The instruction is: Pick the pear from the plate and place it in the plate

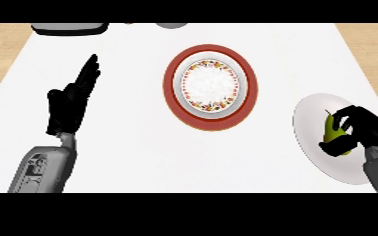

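1. A plain white plate (310,114) lies at the right edge of the white counter (133,145) and is partly cut off by the view's edge. The pear (329,131) shows over its middle.
2. Near the counter's middle lies a larger red plate (171,87). A smaller flowered plate (212,84) is stacked inside it, white in the centre with a ring of red and orange blossoms. Nothing lies in it.
3. The pear is yellow-green and stands roughly upright, with a thin dark stem pointing up and to the left.
4. The right hand (359,125) is curled round the pear from its right side and hides part of it. Whether the fruit touches the plate cannot be told.
5. The left hand (70,105) is at the left of the counter, fingers straight, holding nothing.
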### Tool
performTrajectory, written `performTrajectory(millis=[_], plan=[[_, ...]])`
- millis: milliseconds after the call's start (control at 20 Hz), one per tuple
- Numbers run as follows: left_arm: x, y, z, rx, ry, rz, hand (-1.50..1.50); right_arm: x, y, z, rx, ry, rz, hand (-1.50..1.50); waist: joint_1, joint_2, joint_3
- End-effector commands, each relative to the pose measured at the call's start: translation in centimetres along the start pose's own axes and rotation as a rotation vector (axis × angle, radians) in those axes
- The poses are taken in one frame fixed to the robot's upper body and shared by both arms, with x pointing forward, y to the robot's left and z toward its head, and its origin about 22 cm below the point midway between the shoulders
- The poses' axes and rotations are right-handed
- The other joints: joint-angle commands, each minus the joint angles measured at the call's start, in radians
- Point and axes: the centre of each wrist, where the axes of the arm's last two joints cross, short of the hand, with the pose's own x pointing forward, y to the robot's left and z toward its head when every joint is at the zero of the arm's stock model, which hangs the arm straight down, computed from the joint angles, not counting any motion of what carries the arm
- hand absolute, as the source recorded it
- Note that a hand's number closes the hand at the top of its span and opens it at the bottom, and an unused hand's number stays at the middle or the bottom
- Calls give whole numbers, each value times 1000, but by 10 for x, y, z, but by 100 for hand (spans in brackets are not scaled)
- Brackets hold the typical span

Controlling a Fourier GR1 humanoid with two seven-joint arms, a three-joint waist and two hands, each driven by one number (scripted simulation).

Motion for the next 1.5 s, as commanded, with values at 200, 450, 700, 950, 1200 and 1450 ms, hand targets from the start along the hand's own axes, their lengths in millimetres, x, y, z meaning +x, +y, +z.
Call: performTrajectory(millis=[200,450,700,950,1200,1450], plan=[[-13,5,14,7,17,-9,0,37,-28,48,-420,-357,-38,150,-12,-4,3],[-2,1,4,11,2,4,0,64,-56,84,-525,-534,-114,150,-3,2,3],[19,-11,-4,-22,-12,-2,0,109,-54,107,-506,-665,-188,150,17,7,4],[2,4,-6,-18,-21,1,0,161,-44,114,-396,-692,-249,150,25,11,4],[-3,-6,-3,-18,-12,15,0,207,-34,86,-323,-702,-257,150,27,11,4],[11,-11,-4,-50,-35,17,0,261,1,66,-280,-703,-251,150,44,17,5]])
